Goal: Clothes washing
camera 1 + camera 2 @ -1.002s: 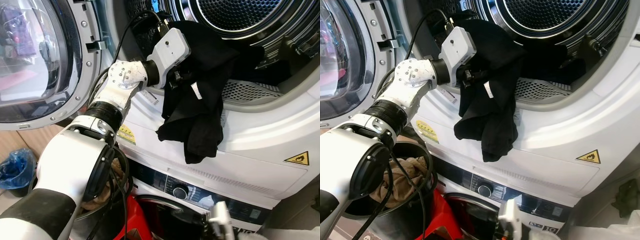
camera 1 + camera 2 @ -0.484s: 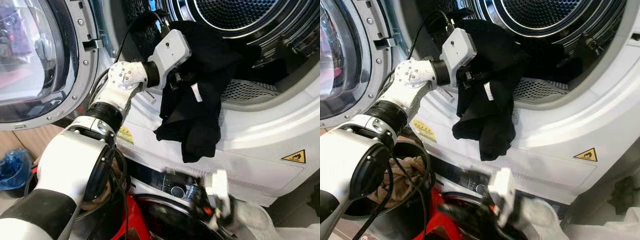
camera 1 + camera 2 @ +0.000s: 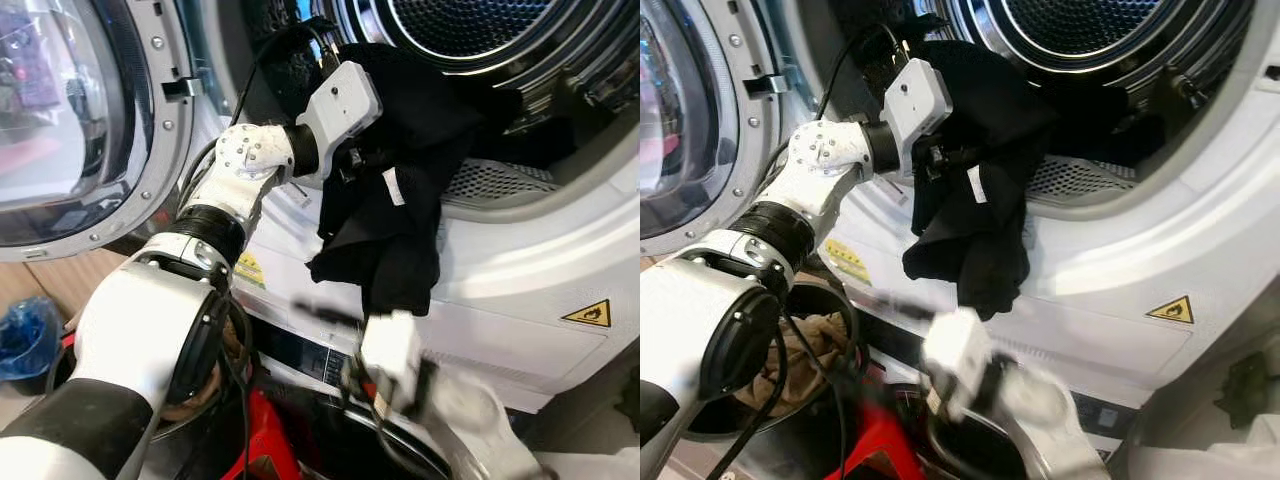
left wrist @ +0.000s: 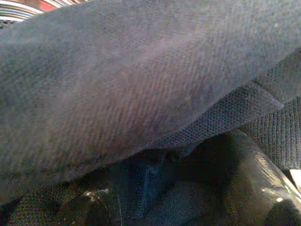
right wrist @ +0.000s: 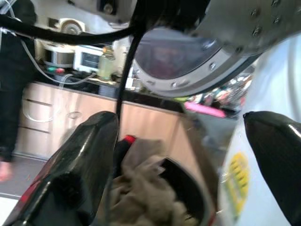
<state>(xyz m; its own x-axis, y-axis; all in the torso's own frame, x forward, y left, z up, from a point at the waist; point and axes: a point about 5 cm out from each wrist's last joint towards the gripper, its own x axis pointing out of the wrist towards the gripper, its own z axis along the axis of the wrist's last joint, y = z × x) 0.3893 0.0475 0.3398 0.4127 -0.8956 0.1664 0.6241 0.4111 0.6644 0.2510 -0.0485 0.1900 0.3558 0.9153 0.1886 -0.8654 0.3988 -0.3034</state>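
the left gripper is clenched on a black garment at the mouth of the upper machine's drum; part of the cloth lies inside the opening and the rest hangs over the white front lip, its small white label showing. in the left wrist view dark knit fabric presses right against the fingers. the round glass door stands swung wide on the robot's left. the right gripper, blurred and raised in front of the lower machine, has its fingers spread wide with nothing between them. a black basket below holds crumpled tan clothes, with something red beside it.
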